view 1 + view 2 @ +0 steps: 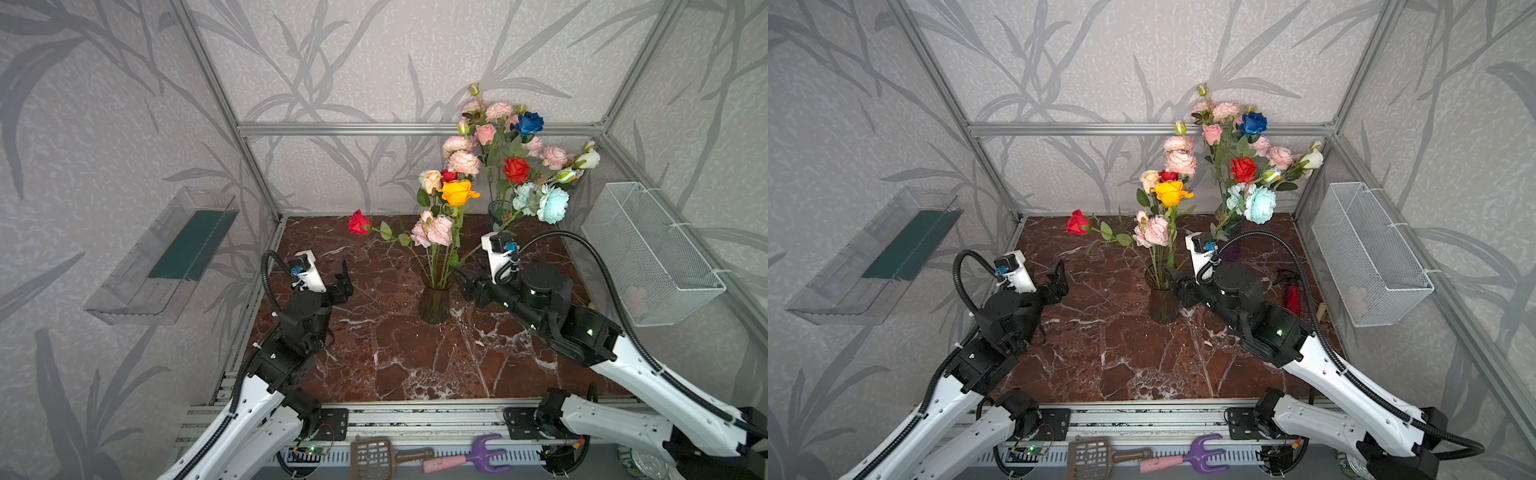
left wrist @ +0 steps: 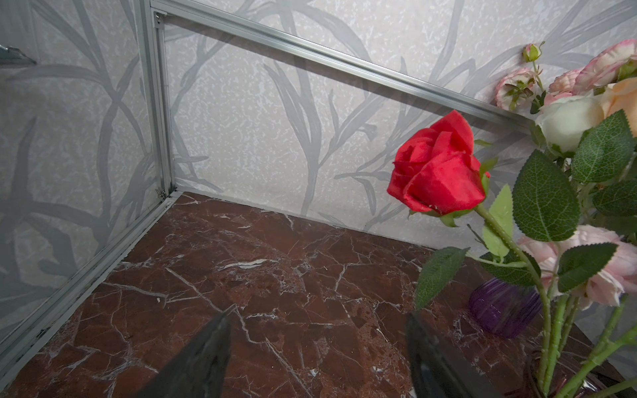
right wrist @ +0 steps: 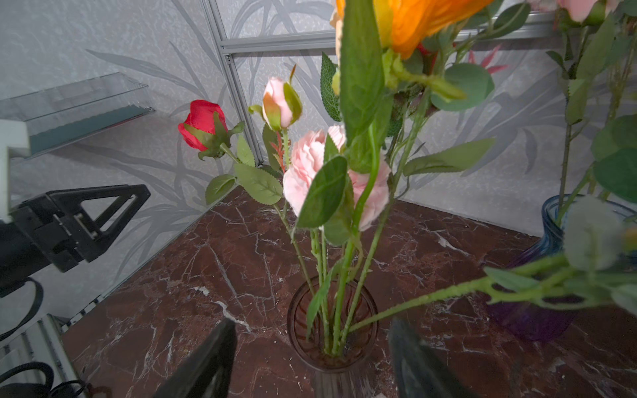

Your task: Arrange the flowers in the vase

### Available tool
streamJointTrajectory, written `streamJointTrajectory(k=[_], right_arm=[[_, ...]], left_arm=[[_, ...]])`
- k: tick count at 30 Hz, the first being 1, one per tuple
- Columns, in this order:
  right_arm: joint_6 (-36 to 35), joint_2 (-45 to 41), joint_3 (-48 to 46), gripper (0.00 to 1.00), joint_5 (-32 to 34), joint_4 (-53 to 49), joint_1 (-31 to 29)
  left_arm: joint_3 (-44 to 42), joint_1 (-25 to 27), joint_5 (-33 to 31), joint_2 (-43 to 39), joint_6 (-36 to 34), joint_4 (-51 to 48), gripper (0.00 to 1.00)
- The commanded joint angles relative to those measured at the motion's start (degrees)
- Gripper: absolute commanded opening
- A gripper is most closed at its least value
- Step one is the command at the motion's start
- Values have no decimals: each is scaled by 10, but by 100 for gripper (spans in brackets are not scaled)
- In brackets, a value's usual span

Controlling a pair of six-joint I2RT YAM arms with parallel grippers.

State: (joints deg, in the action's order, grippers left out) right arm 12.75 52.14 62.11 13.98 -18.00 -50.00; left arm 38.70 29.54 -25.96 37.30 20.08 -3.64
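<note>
A dark ribbed glass vase (image 1: 434, 305) (image 3: 332, 348) stands mid-table with several flowers in it: a red rose (image 1: 358, 222) leaning left, a yellow rose (image 1: 456, 192), a peach rose (image 1: 430, 179) and pink peonies (image 1: 436, 230). A pale-blue peony stem (image 3: 424, 301) leans out of it to the right, its blooms (image 1: 548, 203) high at the back right. My right gripper (image 1: 464, 282) (image 3: 313, 325) is open just right of the vase, holding nothing. My left gripper (image 1: 343, 282) (image 2: 320, 313) is open and empty, left of the vase.
A blue-purple vase (image 1: 498, 212) (image 2: 499, 308) full of roses and peonies stands at the back right. A white wire basket (image 1: 652, 253) hangs on the right wall and a clear shelf (image 1: 166, 257) on the left wall. A red-handled tool (image 1: 1292, 297) lies behind the right arm.
</note>
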Motion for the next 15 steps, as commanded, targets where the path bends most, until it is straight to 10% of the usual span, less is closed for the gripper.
streamJointTrajectory(k=[1,6,15], right_arm=[[16,-56,-26,72,7,-53,-5],[40,-156,-74,75,49,-99,-5],[93,-209,-116,99,190,-254,-5]], left_arm=[[29,-4,7,5,4,-22,82],[54,-2,32,0,30,-83,99],[64,-2,37,7,59,-205,99]])
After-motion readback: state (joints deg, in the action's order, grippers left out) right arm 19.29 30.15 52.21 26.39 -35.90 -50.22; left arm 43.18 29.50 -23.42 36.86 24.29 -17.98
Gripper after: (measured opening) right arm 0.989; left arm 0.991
